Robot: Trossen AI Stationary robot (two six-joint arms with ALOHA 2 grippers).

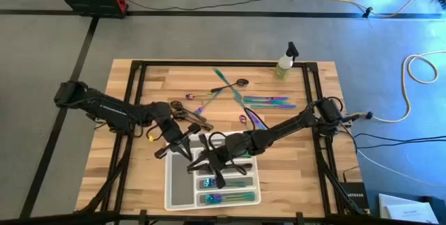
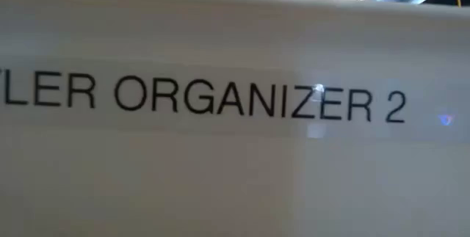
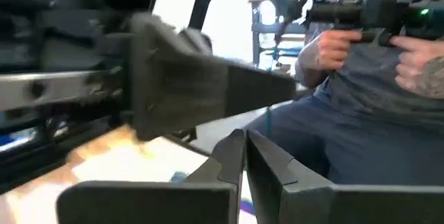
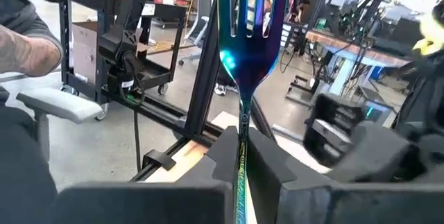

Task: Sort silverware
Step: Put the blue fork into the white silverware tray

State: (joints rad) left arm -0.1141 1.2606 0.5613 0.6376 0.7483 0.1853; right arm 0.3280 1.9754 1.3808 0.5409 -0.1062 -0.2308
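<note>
1. Light wooden slatted table with a black frame carries everything.
2. Two dark arms meet over the near middle of the table. Left arm comes in from the left edge, right arm from the right edge.
3. Translucent white compartment tray sits at the near edge, under both pincers. The low view is filled by its wall, printed "LER ORGANIZER 2".
4. Right pincer hangs over the tray's far end, pinching an iridescent purple-teal metal fork by the handle. In the right wrist view the tines point up and away from the fingers.
5. Left pincer is at the tray's far-left corner, just beside the right pincer. Its fingers are pressed together with nothing between them.
6. Sorted iridescent cutlery lies in the tray's near right compartments.
7. Loose iridescent and dark silverware is scattered across the far middle of the table, some of it close to the tray.
8. Small spray bottle with a black top stands at the far edge.
9. A seated person shows beyond the table, hands on a dark device.
</note>
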